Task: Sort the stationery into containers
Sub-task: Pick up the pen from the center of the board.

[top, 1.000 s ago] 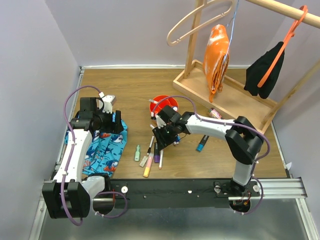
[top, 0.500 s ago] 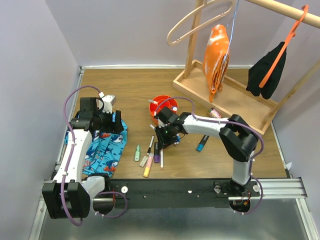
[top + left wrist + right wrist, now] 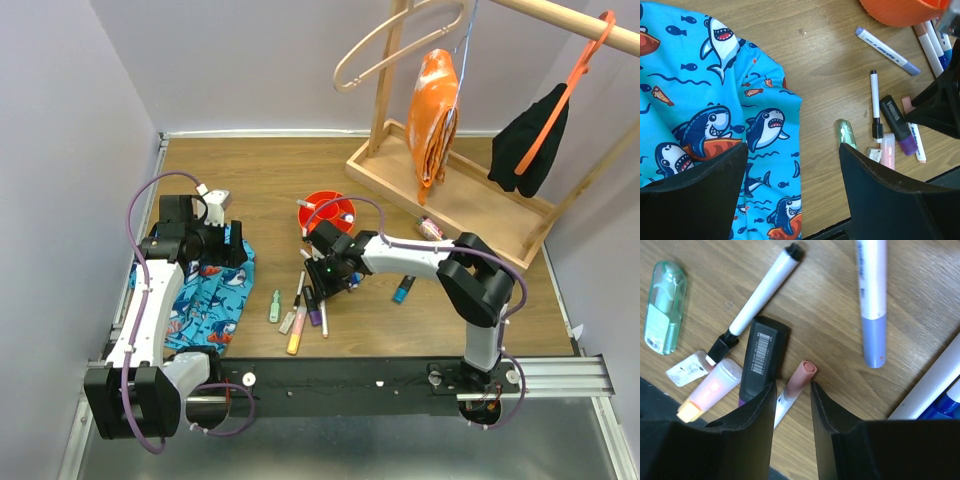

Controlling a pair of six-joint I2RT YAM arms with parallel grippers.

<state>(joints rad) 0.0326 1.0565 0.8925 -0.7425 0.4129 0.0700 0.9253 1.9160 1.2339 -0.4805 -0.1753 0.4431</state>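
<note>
1 red bowl (image 3: 322,197), L gripper (image 3: 791,150) wide apart over 1 shark cloth (image 3: 715,115), R gripper (image 3: 791,387) astride 1 pink-tip pen (image 3: 803,372), grip unclear

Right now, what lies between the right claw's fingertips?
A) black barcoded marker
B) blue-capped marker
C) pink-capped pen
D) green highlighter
C: the right wrist view shows the pink-capped pen lying in the gap of the right claw, with the black barcoded marker just outside it.

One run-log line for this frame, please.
left gripper: open above edge of blue shark-print cloth | right gripper: open astride pink-capped white pen on wooden table
</note>
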